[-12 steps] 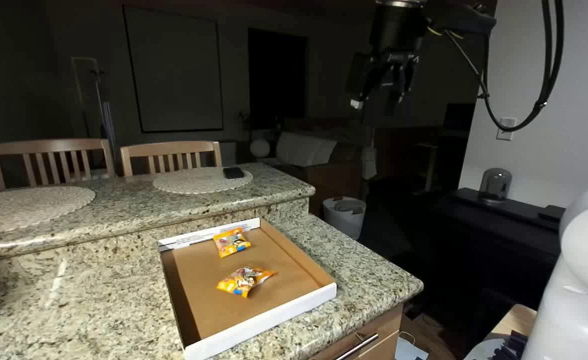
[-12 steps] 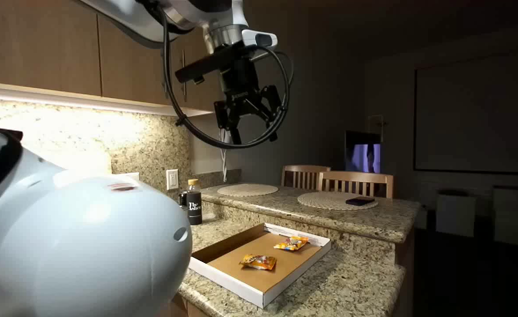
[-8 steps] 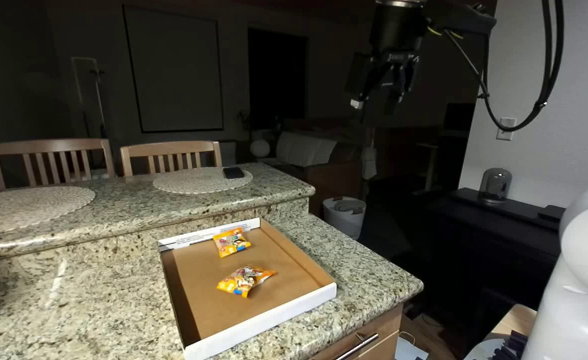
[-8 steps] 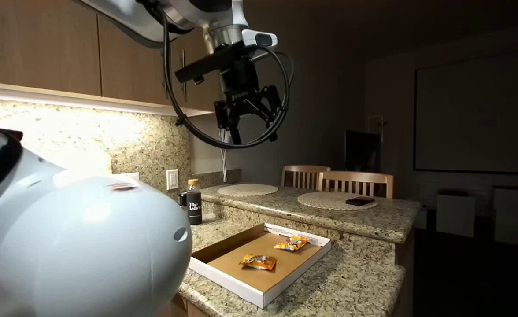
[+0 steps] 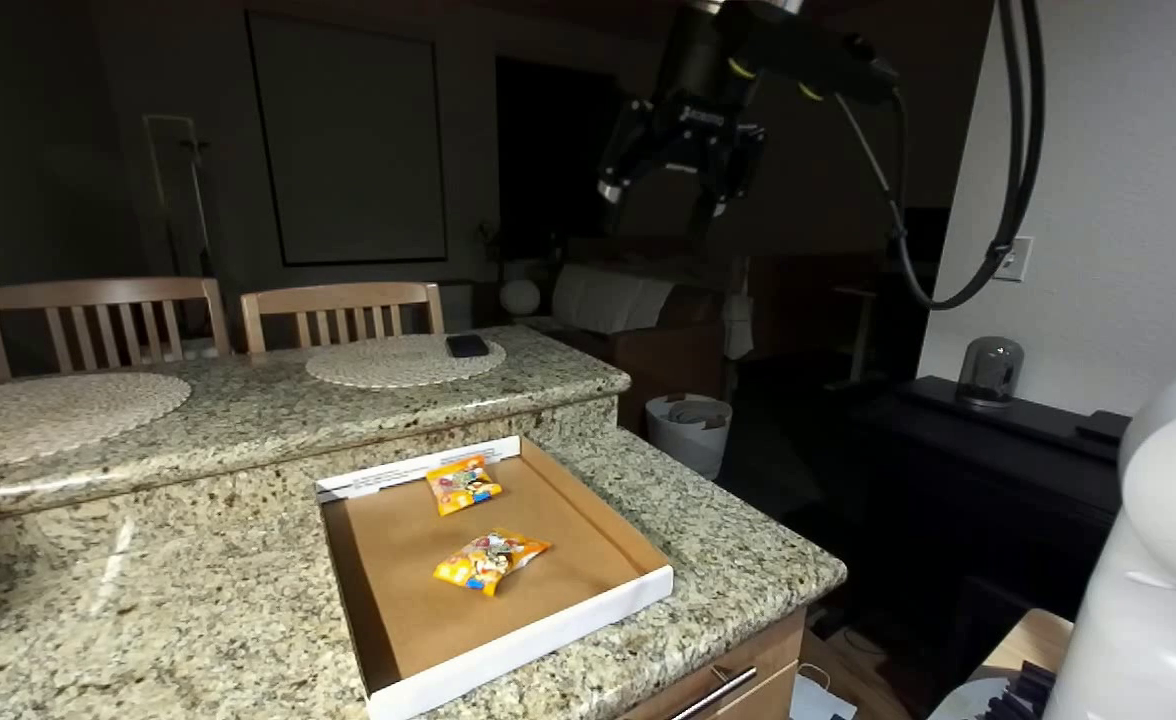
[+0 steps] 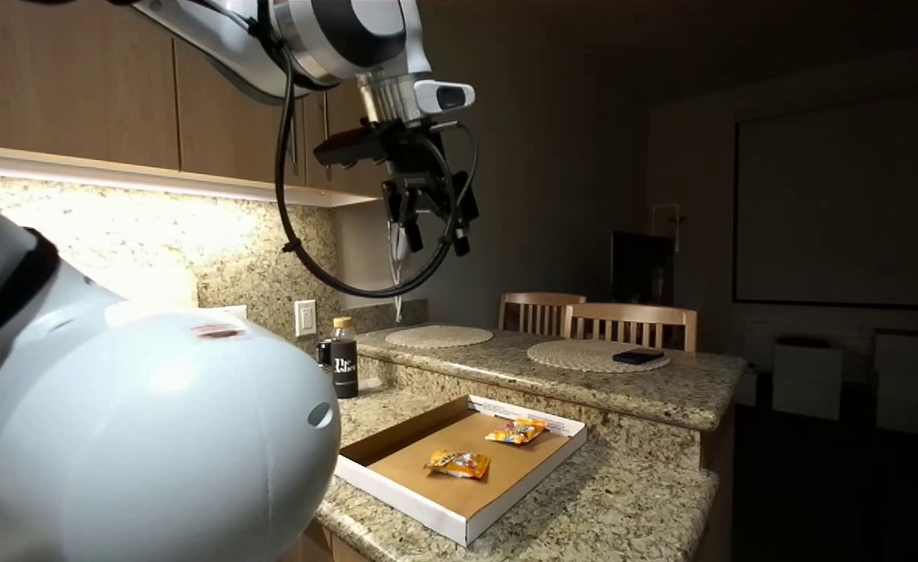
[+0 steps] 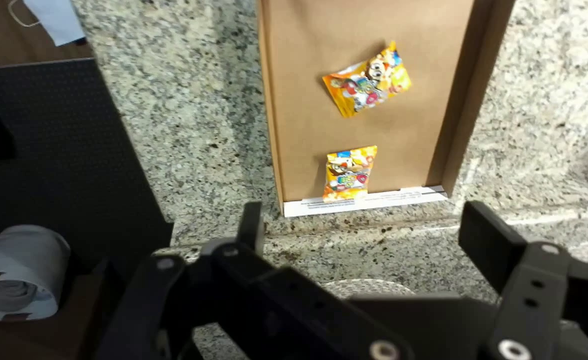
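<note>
My gripper (image 7: pixel 365 222) is open, its two black fingers (image 7: pixel 491 242) far apart and nothing between them. In both exterior views the gripper (image 5: pixel 664 200) (image 6: pixel 437 242) hangs high above the counter, touching nothing. Below lies a shallow cardboard tray (image 5: pixel 398 560) (image 6: pixel 404 502) with white outer walls. Two orange-yellow snack packets rest flat inside it, apart from each other. One packet (image 5: pixel 463 485) (image 7: pixel 350 174) lies by the tray's printed white wall, nearest the fingertips in the wrist view. The second packet (image 5: pixel 491 562) (image 7: pixel 369 82) lies nearer the tray's middle.
A raised granite ledge (image 5: pixel 568 365) runs behind the tray, bearing woven placemats (image 6: pixel 439 336) and a dark phone (image 6: pixel 638 356). A dark bottle (image 6: pixel 344 363) stands by the wall. Wooden cabinets (image 6: pixel 233 117) hang beside the arm; chairs (image 5: pixel 343 300) stand beyond.
The gripper has swung left and turned in an exterior view, while its cable sits lower in both. The tray and both packets have stayed put.
</note>
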You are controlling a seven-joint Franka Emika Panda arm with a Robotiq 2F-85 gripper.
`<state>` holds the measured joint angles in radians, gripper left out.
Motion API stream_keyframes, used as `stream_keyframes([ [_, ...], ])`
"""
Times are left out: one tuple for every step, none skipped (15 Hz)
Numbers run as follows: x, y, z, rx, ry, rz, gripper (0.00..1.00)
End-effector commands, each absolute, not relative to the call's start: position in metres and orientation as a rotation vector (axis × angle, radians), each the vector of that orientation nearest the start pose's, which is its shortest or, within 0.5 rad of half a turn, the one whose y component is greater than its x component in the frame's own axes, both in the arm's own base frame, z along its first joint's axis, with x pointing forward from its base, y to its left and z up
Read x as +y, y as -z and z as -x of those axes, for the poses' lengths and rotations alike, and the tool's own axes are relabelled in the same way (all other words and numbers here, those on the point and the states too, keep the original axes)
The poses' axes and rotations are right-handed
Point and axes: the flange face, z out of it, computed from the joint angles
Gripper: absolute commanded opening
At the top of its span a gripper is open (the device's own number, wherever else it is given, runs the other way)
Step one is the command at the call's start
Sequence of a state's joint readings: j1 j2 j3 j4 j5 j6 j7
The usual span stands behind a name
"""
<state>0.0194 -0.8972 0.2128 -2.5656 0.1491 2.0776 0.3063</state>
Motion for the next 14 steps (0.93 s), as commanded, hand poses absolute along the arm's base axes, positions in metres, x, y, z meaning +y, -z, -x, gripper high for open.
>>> stream_keyframes([
  [0.137,-0.542,-0.352,0.443,0.566,2.879,1.00],
  [0.145,-0.525,-0.366,0.510,0.508,2.886,1.00],
  [0.151,-0.509,-0.376,0.552,0.449,2.884,1.00],
  [0.155,-0.483,-0.386,0.614,0.379,2.910,1.00],
  [0.160,-0.467,-0.393,0.656,0.317,2.923,1.00],
  [0.164,-0.451,-0.396,0.699,0.251,2.945,1.00],
  [0.166,-0.440,-0.400,0.736,0.211,2.947,1.00],
  [0.163,-0.439,-0.401,0.771,0.172,2.941,1.00],
  [0.162,-0.443,-0.390,0.696,0.215,2.950,1.00],
  [0.162,-0.436,-0.394,0.703,0.185,2.953,1.00],
  [0.162,-0.434,-0.396,0.703,0.174,2.952,1.00],
  [0.161,-0.435,-0.395,0.702,0.176,2.949,1.00],
  [0.161,-0.437,-0.395,0.700,0.183,2.947,1.00],
  [0.162,-0.439,-0.394,0.696,0.190,2.946,1.00],
])
